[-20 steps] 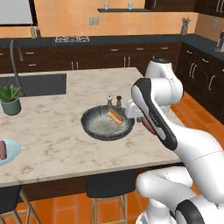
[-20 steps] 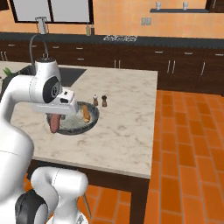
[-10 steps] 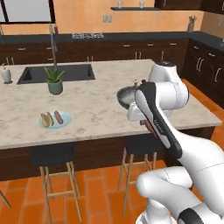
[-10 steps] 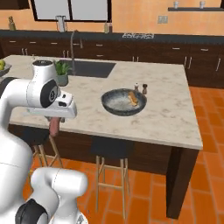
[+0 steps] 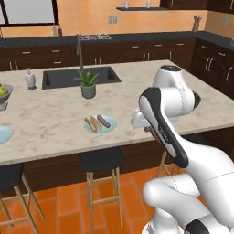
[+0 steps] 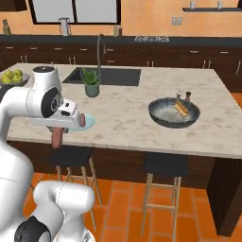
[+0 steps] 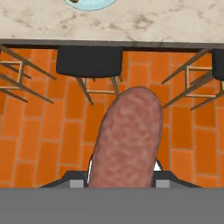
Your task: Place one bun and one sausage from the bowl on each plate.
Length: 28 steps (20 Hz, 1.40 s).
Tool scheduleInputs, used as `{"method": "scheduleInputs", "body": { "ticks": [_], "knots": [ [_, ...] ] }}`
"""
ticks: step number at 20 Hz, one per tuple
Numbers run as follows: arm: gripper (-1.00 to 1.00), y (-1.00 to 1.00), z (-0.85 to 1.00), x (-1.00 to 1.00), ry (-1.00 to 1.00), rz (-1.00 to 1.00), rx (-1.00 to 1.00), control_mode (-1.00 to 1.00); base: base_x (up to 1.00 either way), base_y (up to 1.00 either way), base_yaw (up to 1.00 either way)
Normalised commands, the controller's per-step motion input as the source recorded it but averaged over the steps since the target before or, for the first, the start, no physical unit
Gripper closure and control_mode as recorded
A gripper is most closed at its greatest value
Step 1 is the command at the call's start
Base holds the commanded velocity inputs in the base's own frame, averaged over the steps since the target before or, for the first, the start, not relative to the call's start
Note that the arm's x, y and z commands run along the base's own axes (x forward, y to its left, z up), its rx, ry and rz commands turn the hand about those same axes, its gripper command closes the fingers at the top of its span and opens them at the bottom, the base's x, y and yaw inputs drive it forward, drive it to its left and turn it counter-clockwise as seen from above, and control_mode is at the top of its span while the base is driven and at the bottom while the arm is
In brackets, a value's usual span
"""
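- Hand view: we see the sausage (image 7: 127,140) clamped in the jaws, hanging over the floor, off the counter (image 5: 55,119).
- One plate (image 5: 101,124) already carries bun and sausage.
- Second plate (image 5: 3,135) looks bare; bowl (image 6: 174,112) keeps one bun.

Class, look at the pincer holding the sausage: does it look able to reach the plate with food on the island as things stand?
Probably yes: the pincer holds the sausage off the counter edge, near the plate, with nothing between.

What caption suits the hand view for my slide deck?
Gripper carries a sausage above orange floor tiles, beside the island counter.
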Motion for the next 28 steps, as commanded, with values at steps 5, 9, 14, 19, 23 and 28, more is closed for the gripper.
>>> {"method": "scheduleInputs", "body": {
  "ticks": [5, 9, 14, 19, 23, 28],
  "knots": [
    [1.00, 0.00, 0.00, 0.00, 0.00, 0.00, 0.00, 1.00, 0.02, 1.00, -0.06],
    [1.00, 0.00, 0.00, 0.00, 0.00, 0.00, 0.00, 1.00, 0.12, 1.00, 0.00],
    [1.00, 0.00, 0.00, 0.00, 0.00, 0.00, 0.00, 1.00, 0.38, 0.96, -0.01],
    [1.00, 0.00, 0.00, 0.00, 0.00, 0.00, 0.00, 1.00, 0.01, 0.92, -0.03],
    [1.00, 0.00, 0.00, 0.00, 0.00, 0.00, 0.00, 1.00, 0.42, 0.71, -0.05],
    [1.00, 0.01, 0.00, 0.09, 0.02, 0.00, 0.00, -1.00, 0.33, 0.19, -0.01]
  ]
}}
